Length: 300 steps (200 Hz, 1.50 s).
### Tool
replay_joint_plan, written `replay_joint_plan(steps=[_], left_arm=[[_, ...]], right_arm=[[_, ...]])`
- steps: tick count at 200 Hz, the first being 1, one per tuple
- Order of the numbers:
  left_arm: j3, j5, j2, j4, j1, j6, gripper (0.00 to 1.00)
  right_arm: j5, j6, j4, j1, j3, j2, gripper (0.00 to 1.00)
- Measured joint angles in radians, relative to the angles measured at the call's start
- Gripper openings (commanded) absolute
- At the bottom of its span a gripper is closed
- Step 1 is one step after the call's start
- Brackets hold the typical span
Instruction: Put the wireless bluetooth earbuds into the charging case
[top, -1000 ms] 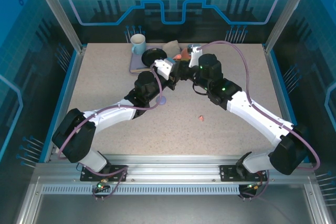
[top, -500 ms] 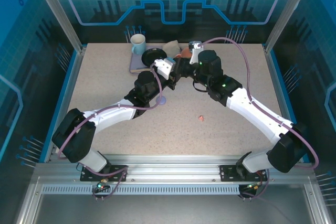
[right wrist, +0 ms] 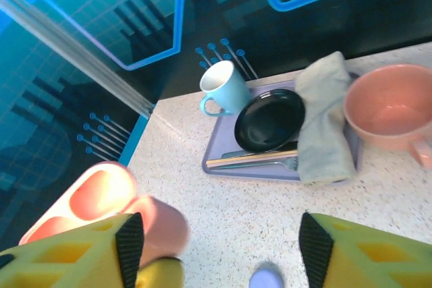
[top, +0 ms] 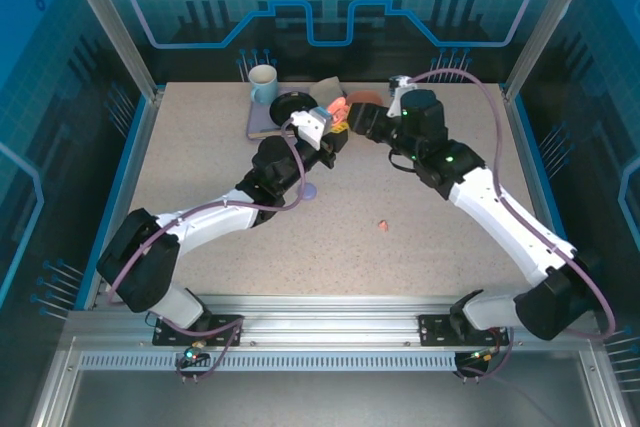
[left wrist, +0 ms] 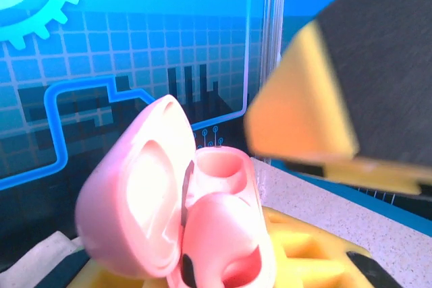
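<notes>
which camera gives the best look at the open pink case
Left wrist: the pink case is close up, lid swung open, inner wells showing. In the top view the case is just a small pink spot far off; the right wrist view catches it blurred at the lower left.

We see the pink charging case point(left wrist: 169, 220) open at lower centre of the left wrist view, its lid point(left wrist: 128, 214) swung back to the left and one round well point(left wrist: 226, 166) empty. It sits lower left in the right wrist view point(right wrist: 101, 197). One tiny salmon-pink earbud point(top: 382, 225) lies alone, just right of centre in the top view.
</notes>
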Motion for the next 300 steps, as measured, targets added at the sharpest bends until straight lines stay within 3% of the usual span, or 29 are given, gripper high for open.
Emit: replay_joint_plan(steps=[47,80,151,209,300], left_arm=[[-0.034,0.001,-0.065,0.0,0.0,0.007,0.0],[-0.092,0.027,-0.143,-0.033,0.001,0.027,0.0],[-0.236,0.137,-0.285,-0.151,0.013,0.037,0.0],[-0.314,0.169,-0.359,-0.223,0.013,0.033,0.0],[-0.322,0.169,-0.41,-0.245,0.013,0.034,0.0]], right_arm=[[0.031,0.035,-0.161,-0.095,-0.05,-0.16,0.74],[0.034,0.035,-0.309,-0.116,-0.101,-0.161,0.73],[0.0,-0.022,-0.492,-0.098,-0.247,0.048,0.72],[-0.056,-0.183,-0.483,-0.064,-0.246,0.299,0.7],[-0.097,-0.152,-0.381,-0.024,-0.269,0.402,0.69]])
